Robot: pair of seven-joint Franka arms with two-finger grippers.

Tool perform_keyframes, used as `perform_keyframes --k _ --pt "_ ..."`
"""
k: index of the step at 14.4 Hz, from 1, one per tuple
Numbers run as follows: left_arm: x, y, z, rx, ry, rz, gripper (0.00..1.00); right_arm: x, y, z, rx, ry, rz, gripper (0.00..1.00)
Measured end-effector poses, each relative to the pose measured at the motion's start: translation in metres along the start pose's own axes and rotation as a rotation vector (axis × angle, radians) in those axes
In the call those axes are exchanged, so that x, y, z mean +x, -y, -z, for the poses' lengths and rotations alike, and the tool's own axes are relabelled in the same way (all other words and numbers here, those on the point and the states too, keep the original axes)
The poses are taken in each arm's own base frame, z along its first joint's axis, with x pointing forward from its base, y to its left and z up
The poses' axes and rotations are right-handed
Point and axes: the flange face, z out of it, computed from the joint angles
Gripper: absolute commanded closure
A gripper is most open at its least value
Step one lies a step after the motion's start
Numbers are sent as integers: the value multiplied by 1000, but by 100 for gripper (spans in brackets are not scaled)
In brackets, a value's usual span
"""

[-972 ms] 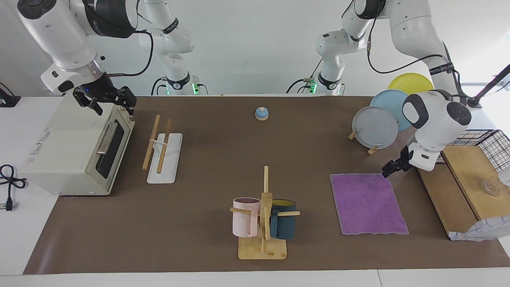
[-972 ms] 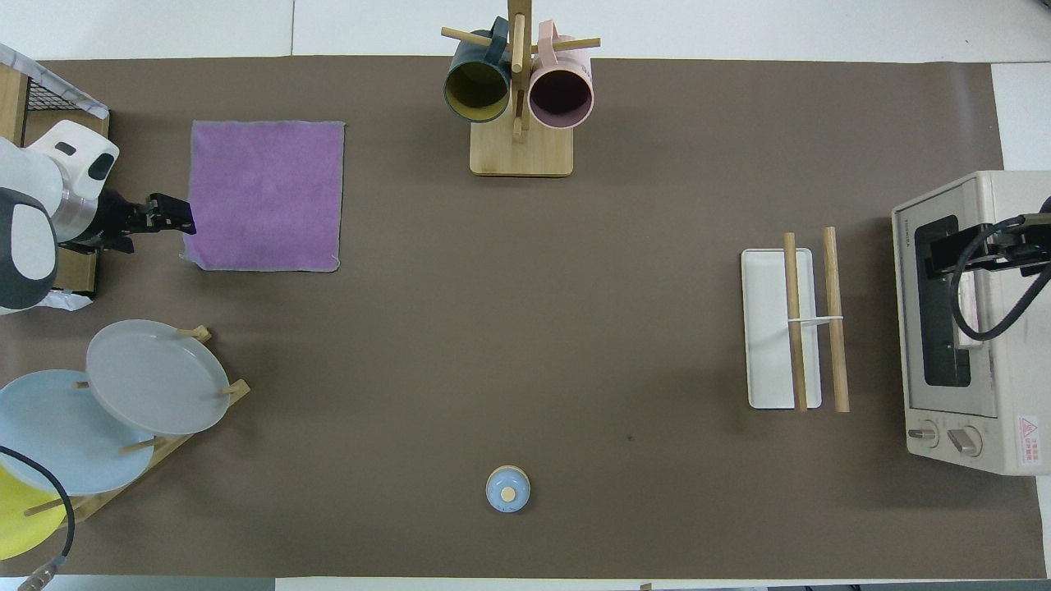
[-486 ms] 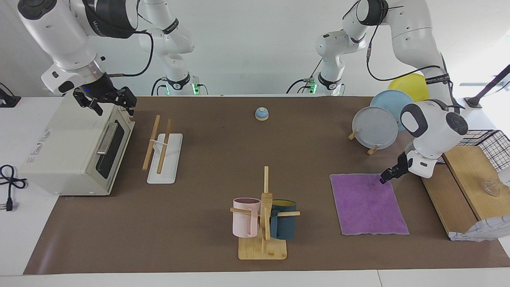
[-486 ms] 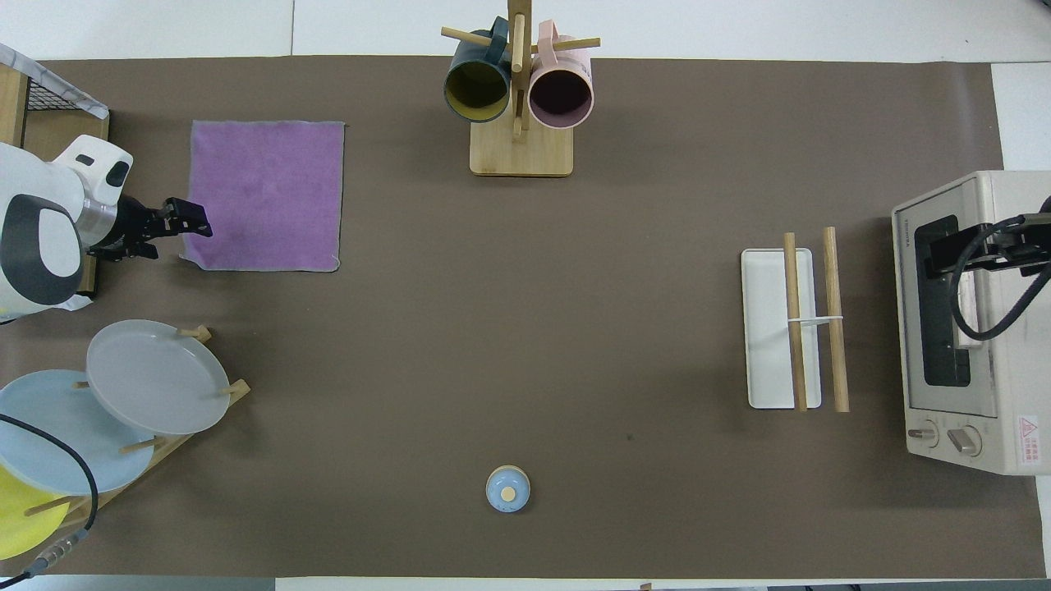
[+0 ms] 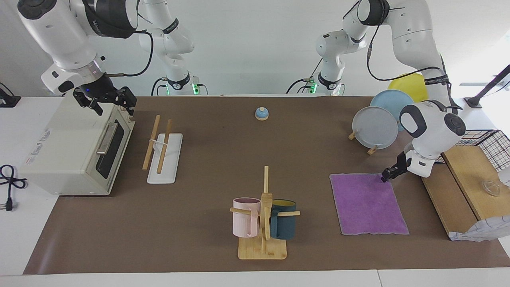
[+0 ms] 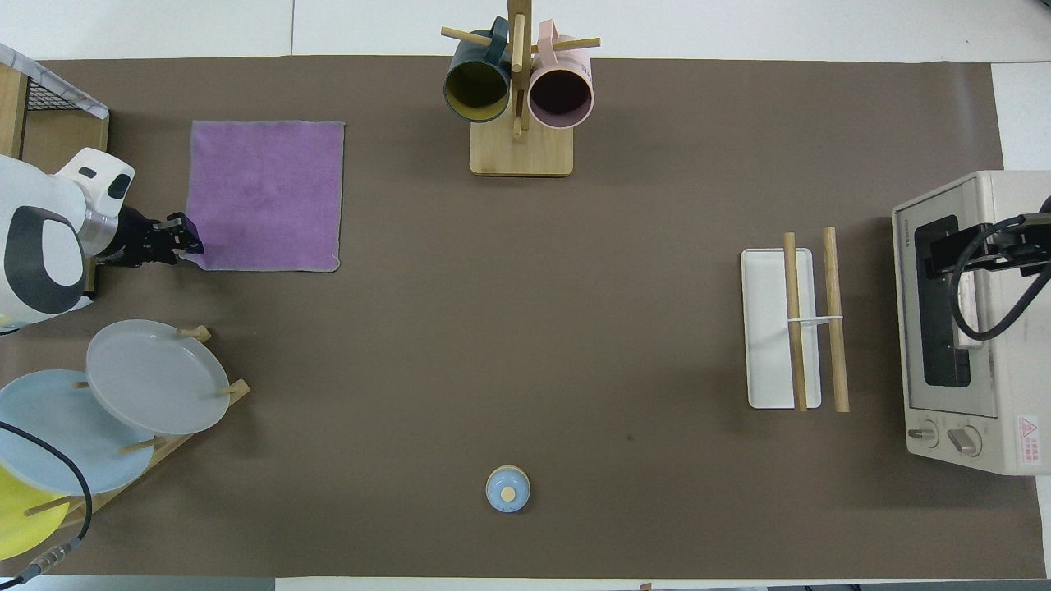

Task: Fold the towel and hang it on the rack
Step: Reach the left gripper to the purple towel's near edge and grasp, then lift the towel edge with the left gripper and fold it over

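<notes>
The purple towel (image 5: 366, 203) lies flat on the brown mat toward the left arm's end of the table; it also shows in the overhead view (image 6: 267, 193). My left gripper (image 5: 385, 177) is down at the towel's corner nearest the robots and the table end, closing on that corner; in the overhead view (image 6: 187, 245) a bit of purple shows at its tip. The rack (image 5: 164, 159), a white base with two wooden rods, stands toward the right arm's end (image 6: 780, 328). My right gripper (image 5: 106, 101) waits open over the toaster oven (image 5: 71, 151).
A bamboo mug stand (image 5: 263, 223) with pink and teal mugs stands mid-table, farther from the robots. A plate stand (image 5: 374, 127) with round plates is nearer the robots than the towel. A blue bell (image 5: 261, 114) sits near the robots. A wooden board (image 5: 458, 191) and a wire basket (image 5: 492, 145) flank the towel.
My left gripper moved in onto the towel's near corner, dropped to it and is closing there. The right arm has not moved.
</notes>
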Motion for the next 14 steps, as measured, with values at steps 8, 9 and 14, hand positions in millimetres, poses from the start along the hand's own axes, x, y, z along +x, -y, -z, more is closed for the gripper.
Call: perform_keyframes --k 8,9,14 --pt "-1 -5 0 -3 0 -26 100 0 0 0 0 0 0 0" --pt "-1 -5 0 -3 0 -31 100 0 0 0 0 0 0 0" --pt "4 -7 9 -5 -29 -141 100 0 0 0 0 0 0 0"
